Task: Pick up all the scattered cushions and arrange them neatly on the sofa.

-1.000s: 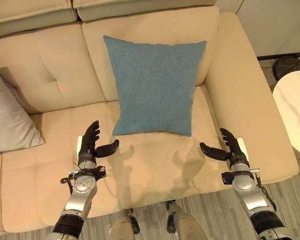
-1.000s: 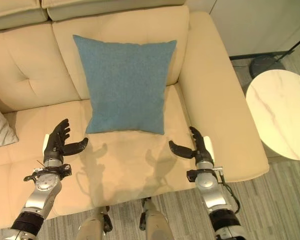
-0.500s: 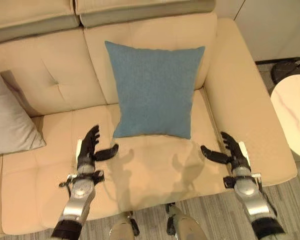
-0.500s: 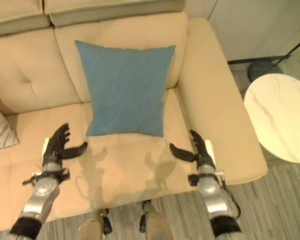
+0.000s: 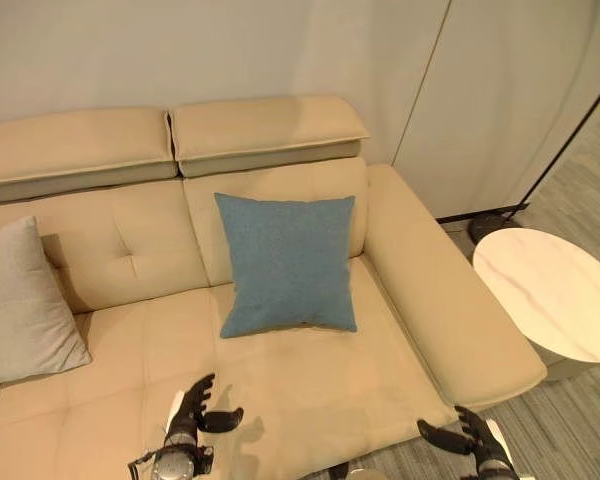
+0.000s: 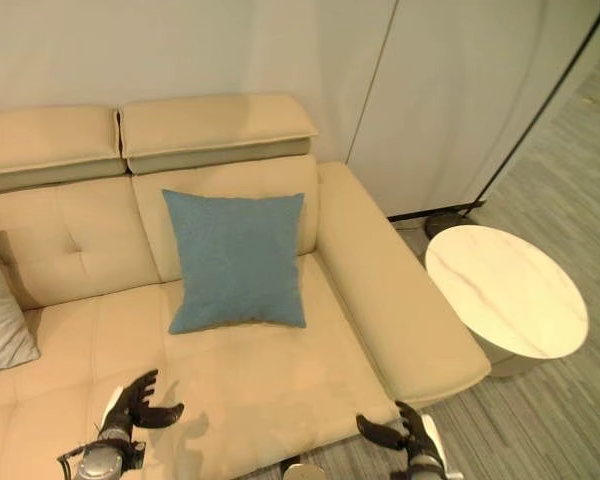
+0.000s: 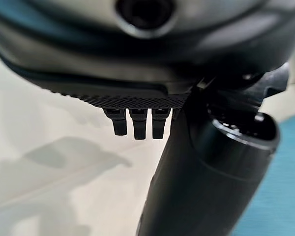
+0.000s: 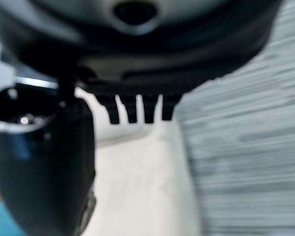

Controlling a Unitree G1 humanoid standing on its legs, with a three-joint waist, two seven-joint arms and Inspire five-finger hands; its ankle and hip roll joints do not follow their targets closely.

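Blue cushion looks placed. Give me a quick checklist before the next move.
1. Blue cushion upright against the sofa backrest: ok.
2. Grey cushion leaning on the backrest at the robot's left: ok.
3. Left robot hand open, holding nothing, over the seat's front: ok.
4. Right robot hand open, holding nothing, off the seat's front corner: ok.
5. Round side table apart from the sofa arm: ok.
6. More cushions left on the floor: cannot tell.
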